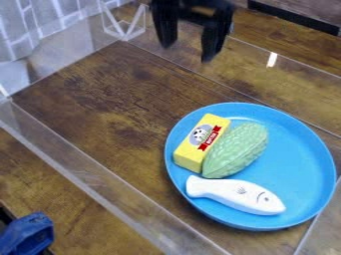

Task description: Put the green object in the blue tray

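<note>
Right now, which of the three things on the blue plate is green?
The bumpy oblong one, between the yellow block and the plate's right side; the fish-shaped one is white.

Yellow block point(201, 142), red label and small face on it, lies tilted. White fish toy point(236, 194) with a drawn face sits near it, lying on its side, apart from the block. Dark blue cloth-like thing point(27, 233) at lower left, cut by frame edge. Brown wooden tabletop point(100, 95). Clear plastic strip point(100, 184) runs diagonally across it.
</note>
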